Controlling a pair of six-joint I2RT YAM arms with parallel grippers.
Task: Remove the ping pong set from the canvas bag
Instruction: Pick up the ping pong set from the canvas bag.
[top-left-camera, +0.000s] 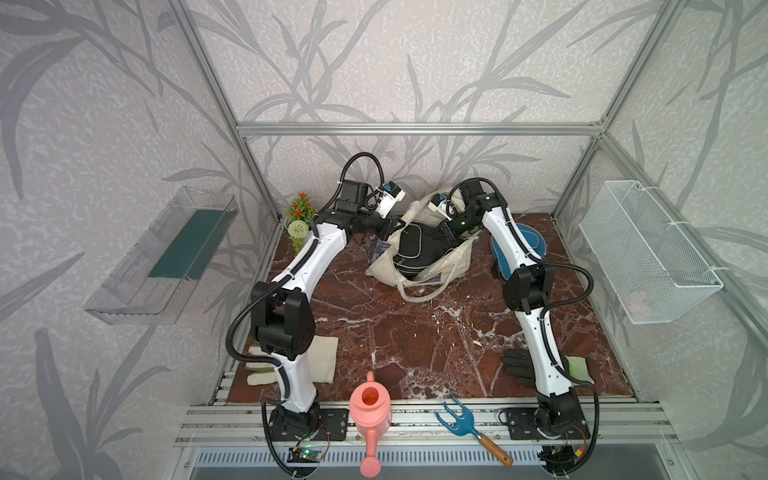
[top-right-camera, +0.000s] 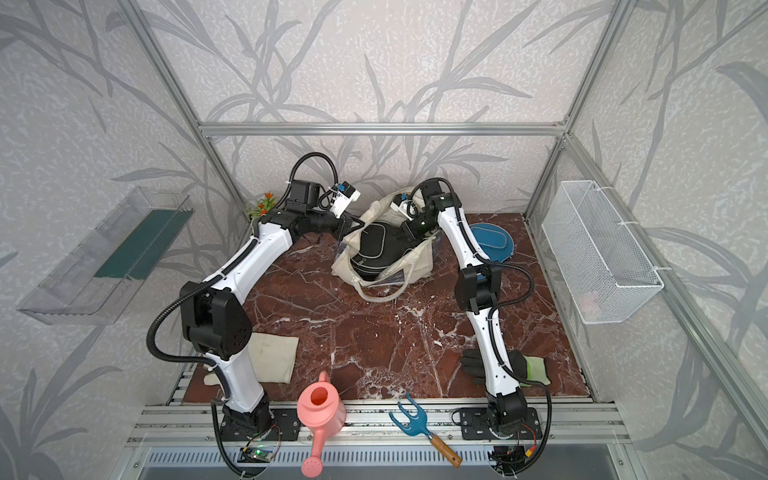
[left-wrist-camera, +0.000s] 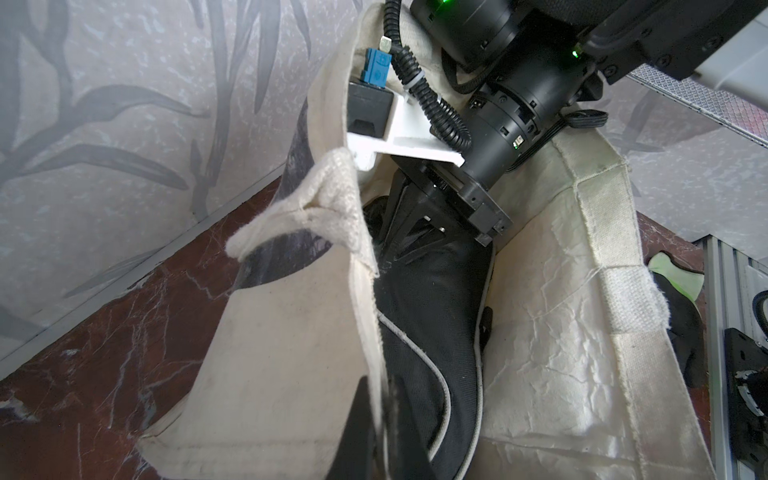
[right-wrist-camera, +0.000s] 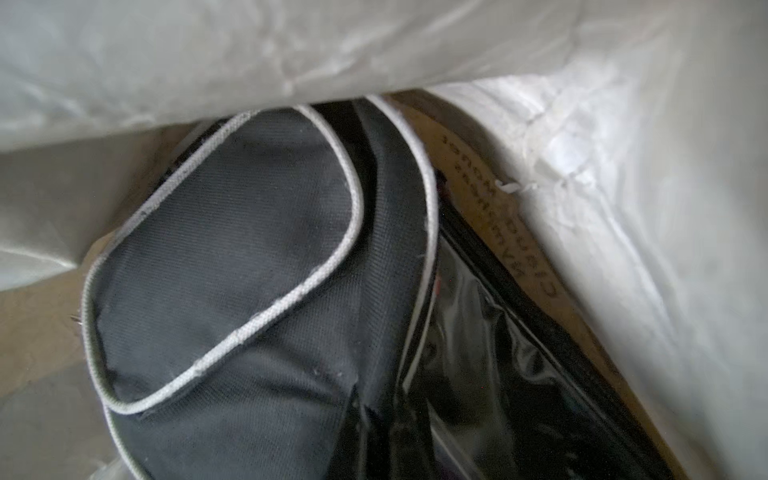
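The canvas bag (top-left-camera: 453, 266) (top-right-camera: 419, 266) lies open at the back of the table. A black paddle case (top-left-camera: 415, 249) (top-right-camera: 376, 249) with pale piping fills its mouth. My left gripper (left-wrist-camera: 380, 386) (top-left-camera: 392, 226) is shut on the bag's cream rim (left-wrist-camera: 361, 291). My right gripper (right-wrist-camera: 376, 419) (top-left-camera: 442, 235) reaches inside the bag and is shut on the edge of the black case (right-wrist-camera: 232, 257). A glossy black pack (right-wrist-camera: 498, 353) lies beside that case. A blue paddle case (top-left-camera: 528, 241) (top-right-camera: 492, 241) rests on the table behind my right arm.
A pink watering can (top-left-camera: 370, 411) and a blue hand rake (top-left-camera: 457, 419) sit on the front rail. A black glove (top-left-camera: 517, 365) lies by the right arm's base and a cream glove (top-left-camera: 307, 365) by the left. A plant (top-left-camera: 299, 212) stands back left. A wire basket (top-left-camera: 648, 253) and a clear tray (top-left-camera: 166, 257) hang on the side walls.
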